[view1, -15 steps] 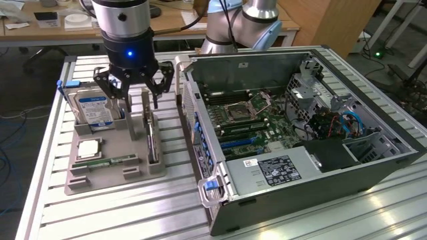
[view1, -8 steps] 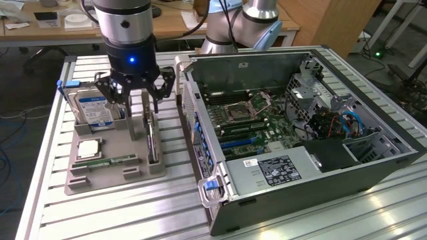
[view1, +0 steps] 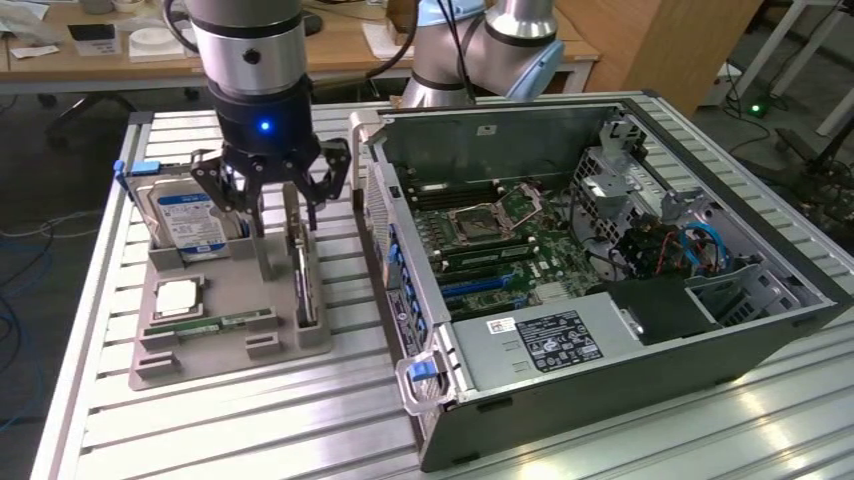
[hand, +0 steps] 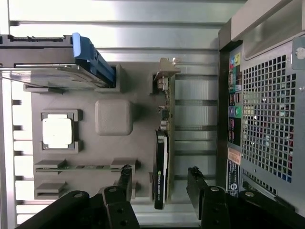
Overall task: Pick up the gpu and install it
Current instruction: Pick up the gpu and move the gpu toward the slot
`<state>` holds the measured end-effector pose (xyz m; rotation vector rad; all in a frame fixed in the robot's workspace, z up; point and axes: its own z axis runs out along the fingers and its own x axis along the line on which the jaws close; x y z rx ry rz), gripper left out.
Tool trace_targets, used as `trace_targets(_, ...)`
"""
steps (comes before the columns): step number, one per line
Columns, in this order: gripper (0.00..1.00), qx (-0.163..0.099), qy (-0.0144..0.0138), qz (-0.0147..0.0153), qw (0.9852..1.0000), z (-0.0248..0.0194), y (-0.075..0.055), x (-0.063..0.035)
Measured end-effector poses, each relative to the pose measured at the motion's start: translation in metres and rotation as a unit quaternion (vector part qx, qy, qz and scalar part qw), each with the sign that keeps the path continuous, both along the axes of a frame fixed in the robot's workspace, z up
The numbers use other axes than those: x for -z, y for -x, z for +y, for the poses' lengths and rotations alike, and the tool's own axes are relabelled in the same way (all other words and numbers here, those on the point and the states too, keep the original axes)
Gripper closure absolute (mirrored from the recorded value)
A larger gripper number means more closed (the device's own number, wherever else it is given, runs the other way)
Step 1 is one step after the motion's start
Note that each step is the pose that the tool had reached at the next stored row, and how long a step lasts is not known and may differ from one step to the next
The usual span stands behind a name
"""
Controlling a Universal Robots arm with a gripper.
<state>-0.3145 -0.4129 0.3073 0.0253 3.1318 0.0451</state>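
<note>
My gripper (hand: pixel 159 177) is spread wide, directly over the gpu (hand: pixel 161 160), a finger off each broad face. It stands on edge in the grey tray (hand: pixel 138 76), long axis crossing my closing line.

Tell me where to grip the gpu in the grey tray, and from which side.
Pinch the gpu across its broad faces at the top edge, from straight above: it stands on edge in the grey tray, lower edge seated in a slot.

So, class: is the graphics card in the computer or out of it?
Out. The graphics card stands on edge in the grey tray beside the computer, with the open gripper above it.
</note>
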Motion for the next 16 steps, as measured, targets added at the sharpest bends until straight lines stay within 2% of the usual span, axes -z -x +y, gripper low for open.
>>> trace_targets(9, 0.41, 0.0, 0.0, 0.0004, 1.0, 0.0, 0.0, 0.0076)
trace_targets(16, 0.41, 0.0, -0.0001, 0.0009, 1.0, -0.0016, 0.0, 0.0199)
